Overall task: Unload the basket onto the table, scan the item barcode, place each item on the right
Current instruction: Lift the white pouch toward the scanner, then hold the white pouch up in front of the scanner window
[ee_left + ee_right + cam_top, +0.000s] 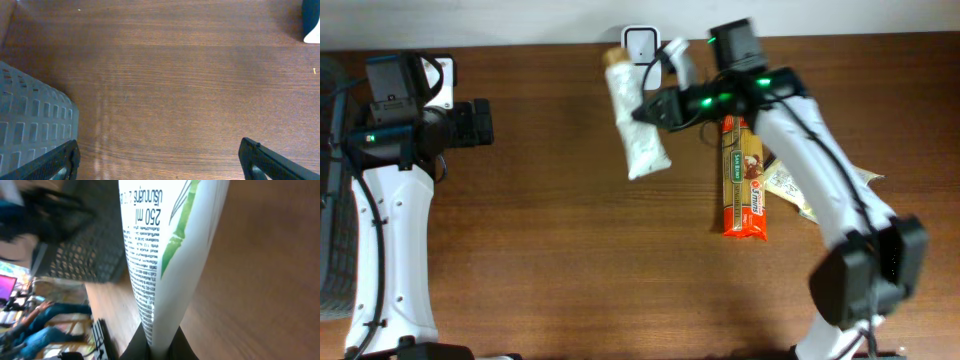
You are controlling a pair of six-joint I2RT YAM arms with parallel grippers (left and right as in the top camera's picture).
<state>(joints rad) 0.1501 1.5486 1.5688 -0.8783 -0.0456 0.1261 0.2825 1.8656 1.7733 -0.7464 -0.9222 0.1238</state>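
Your right fingers (182, 349) are clenched on the white tube (640, 130), held just beside the scanner (640, 42) at the back of the desk (540, 250); treat it as light, soft and probably slick, pinch it by a flat edge without squashing it, and mind the orange packet (744, 180) lying near your arm, while your left fingers (265, 160) hang released beside the basket (30, 120).

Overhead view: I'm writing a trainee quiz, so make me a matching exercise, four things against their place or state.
1 white tube
2 orange packet
3 left gripper
4 grey basket

a open, empty
b far left of the view
c lying flat, not held
d clamped in the right gripper

Pairs: 1-d, 2-c, 3-a, 4-b
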